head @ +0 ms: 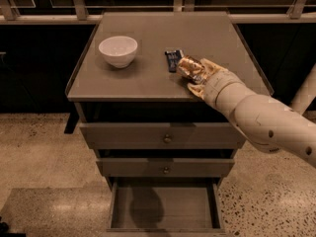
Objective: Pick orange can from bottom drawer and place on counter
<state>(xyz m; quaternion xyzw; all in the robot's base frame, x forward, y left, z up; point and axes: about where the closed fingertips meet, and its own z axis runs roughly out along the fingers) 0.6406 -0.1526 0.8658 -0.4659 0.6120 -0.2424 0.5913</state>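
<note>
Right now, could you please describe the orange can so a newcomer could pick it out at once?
Look at the counter on top of the three-drawer cabinet, toward its front right part, where the arm's gripper reaches in. The orange can rests between that gripper's open fingers, just right of a flat dark blue packet; it alone is shiny, cylindrical and orange-gold, unlike the white bowl further left.
</note>
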